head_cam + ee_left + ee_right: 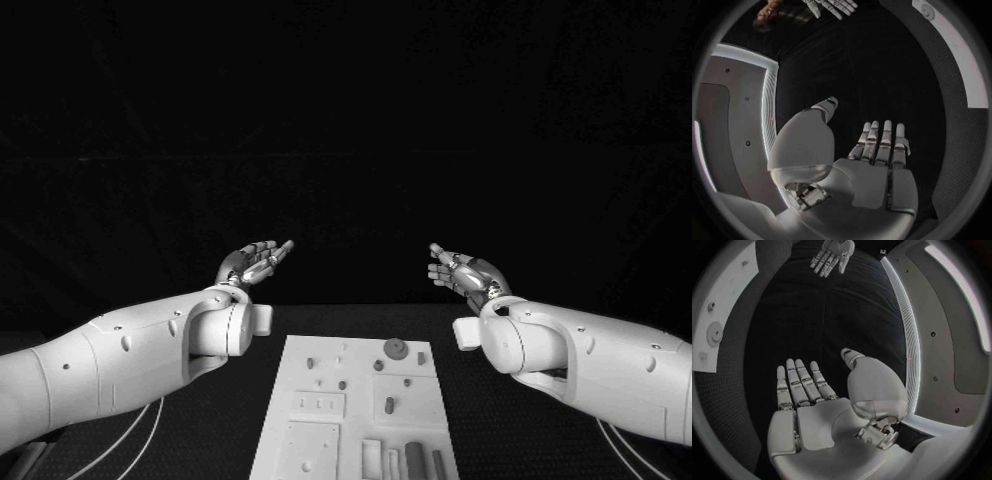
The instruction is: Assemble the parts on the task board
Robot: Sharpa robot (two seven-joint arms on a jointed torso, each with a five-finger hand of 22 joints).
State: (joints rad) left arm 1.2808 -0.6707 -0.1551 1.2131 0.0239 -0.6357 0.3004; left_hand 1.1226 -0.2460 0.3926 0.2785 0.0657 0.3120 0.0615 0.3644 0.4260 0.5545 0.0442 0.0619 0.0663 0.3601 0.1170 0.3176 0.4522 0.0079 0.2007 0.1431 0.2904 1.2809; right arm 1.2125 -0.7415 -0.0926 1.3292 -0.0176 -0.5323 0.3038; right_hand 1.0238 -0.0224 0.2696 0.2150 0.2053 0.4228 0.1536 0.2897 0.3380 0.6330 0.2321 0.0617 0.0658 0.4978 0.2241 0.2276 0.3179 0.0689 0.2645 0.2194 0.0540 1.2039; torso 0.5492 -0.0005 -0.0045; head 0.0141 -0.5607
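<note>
the black table (pixel 476 420) runs back into a dark backdrop with nothing distinct behind it. no writing or label can be read anywhere. the white task board (pixel 325 420) lies in the middle near the front edge, with small grey parts (pixel 395 348) on it and a row of longer pieces at its near end. the left hand (pixel 254 263) and right hand (pixel 464 272) hang above the table beyond the board's far edge, well apart, palms facing each other, fingers spread, holding nothing. open table lies on both sides of the board.
</note>
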